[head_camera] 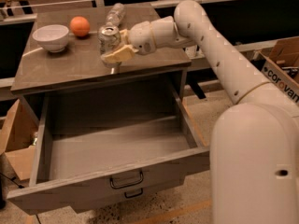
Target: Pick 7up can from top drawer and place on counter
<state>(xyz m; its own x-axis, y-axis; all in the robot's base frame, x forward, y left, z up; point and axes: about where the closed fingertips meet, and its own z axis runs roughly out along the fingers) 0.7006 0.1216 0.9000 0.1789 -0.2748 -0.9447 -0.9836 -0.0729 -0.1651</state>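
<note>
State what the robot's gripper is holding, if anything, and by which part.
The gripper holds the 7up can by its side wall, clamped across the body, over the counter.

Warm, dim overhead light; glare streaks the desk (70,65) at upper left. The gripper (116,48) (upper centre, clasping the 7up can (108,35)) throws a shadow beneath, and the top drawer (117,146) is dark inside.

The robot's arm (219,50) is a chain of smooth, rounded cream-white shells, with thin seam lines ringing the joints and a small dark hole in the large bulky housing nearest the camera. It narrows to a bulbous wrist and a gripper (114,45), at the 7up can (108,34) above the desk (60,71), whose fingers (116,56) are pale yellowish tan.
</note>
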